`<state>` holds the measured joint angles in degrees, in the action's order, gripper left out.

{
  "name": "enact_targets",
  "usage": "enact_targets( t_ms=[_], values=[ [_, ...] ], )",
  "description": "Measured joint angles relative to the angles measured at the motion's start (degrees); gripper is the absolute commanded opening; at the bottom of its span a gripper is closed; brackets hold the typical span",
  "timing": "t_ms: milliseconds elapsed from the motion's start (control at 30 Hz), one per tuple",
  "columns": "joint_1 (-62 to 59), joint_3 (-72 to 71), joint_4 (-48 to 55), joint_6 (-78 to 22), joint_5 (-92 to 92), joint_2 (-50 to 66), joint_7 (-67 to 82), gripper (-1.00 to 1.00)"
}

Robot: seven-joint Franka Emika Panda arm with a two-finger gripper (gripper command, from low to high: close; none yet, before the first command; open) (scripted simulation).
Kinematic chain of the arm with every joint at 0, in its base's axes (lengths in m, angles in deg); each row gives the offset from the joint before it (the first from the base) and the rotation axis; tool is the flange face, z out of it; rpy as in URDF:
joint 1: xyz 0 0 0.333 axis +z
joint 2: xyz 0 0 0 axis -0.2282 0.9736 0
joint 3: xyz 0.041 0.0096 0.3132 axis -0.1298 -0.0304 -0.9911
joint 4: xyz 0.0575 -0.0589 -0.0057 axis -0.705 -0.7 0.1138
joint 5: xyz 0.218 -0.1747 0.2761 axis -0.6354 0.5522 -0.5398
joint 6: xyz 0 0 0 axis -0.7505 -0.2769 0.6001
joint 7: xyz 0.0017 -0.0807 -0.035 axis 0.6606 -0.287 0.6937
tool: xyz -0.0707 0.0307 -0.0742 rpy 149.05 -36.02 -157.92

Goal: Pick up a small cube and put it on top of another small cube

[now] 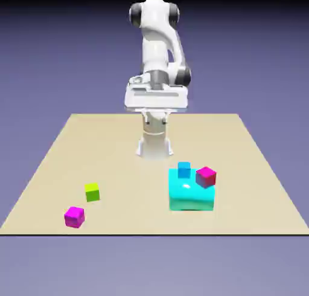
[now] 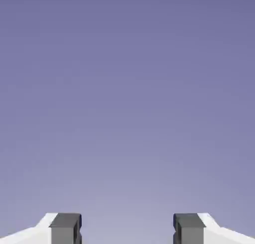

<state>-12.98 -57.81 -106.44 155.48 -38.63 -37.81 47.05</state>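
Observation:
The magenta-purple small cube (image 1: 74, 216) lies on the tan table (image 1: 241, 162) near its front edge, toward the exterior view's left. Just behind and right of it sits the lime-green small cube (image 1: 92, 192), a short gap apart. My gripper (image 1: 156, 115) hangs high over the table's far middle, well away from both cubes. In the hand view the gripper (image 2: 127, 228) is open, its grey fingertips (image 2: 64, 228) wide apart with nothing between them. That view shows only the blue-violet backdrop; neither cube appears in it.
A large cyan block (image 1: 191, 192) stands at the exterior view's right of centre. A small blue cube (image 1: 184, 169) sits at its back edge. A crimson-pink cube (image 1: 206, 176) rests tilted on its right top corner.

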Motion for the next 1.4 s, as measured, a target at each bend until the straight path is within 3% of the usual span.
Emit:
enact_targets(
  t_ms=[867, 1067, 1100, 1400],
  values=[
    [-10.3, 17.6, 31.8, -17.9, -20.1, 54.0, 26.1, 0.00],
    [-14.5, 12.9, 35.5, -12.9, -24.7, 63.4, 29.9, 0.00],
    [-15.4, 11.9, 36.2, -11.7, -25.5, 65.1, 30.5, -1.00],
    [-7.4, 22.5, 28.1, -17.7, -16.5, 50.7, 23.6, -1.00]
  ],
)
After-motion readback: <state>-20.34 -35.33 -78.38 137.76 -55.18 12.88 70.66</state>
